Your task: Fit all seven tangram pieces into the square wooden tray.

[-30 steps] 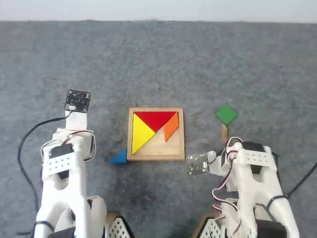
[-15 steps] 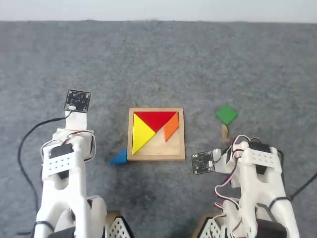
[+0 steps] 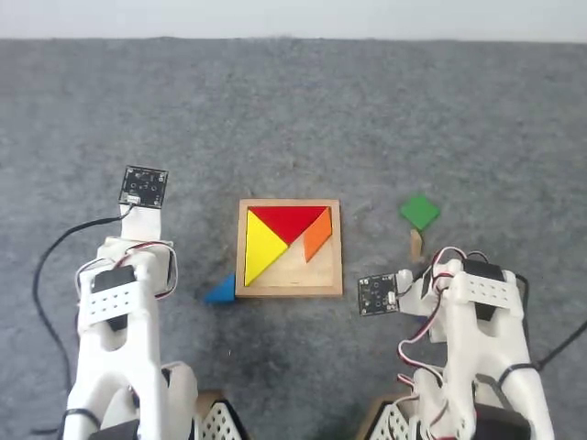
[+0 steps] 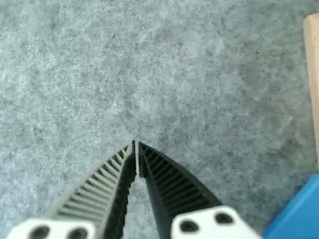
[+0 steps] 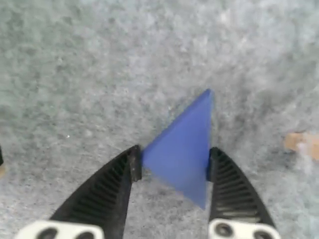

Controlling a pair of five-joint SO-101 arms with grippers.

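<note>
The deep-blue triangular tangram piece (image 5: 183,147) is flat-faced and crisp-edged, with its sharp apex pointing away from the right gripper (image 5: 174,152). The gripper's two black ribbed jaws stand a narrow way apart, one pressed against each side of the piece, so it sits clamped between them over the grey felt-like table cover (image 5: 75,59). Whether it is lifted off the cover cannot be told. A small tan wooden piece (image 5: 300,142) lies off to one side of these jaws, apart from them. In the high view a green square piece (image 3: 420,211) lies just beyond that tan piece, ahead of the right arm. The square wooden tray (image 3: 337,266) rests between the two arms and holds three pieces. A large red triangle (image 3: 289,220) lies along its far edge and a large yellow triangle (image 3: 260,247) along its left edge, touching the red one. A small orange piece (image 3: 317,238) lies against the right wall, also touching the red. The near right part of the tray floor is bare wood. The left gripper (image 4: 135,145) has its jaws closed tip to tip just over the cover. The tray's pale rim shows well to one side of those jaws. A light-blue triangular piece (image 4: 294,214) lies nearer, beside the gripper's base, outside the tray and just beside its near left corner.
</note>
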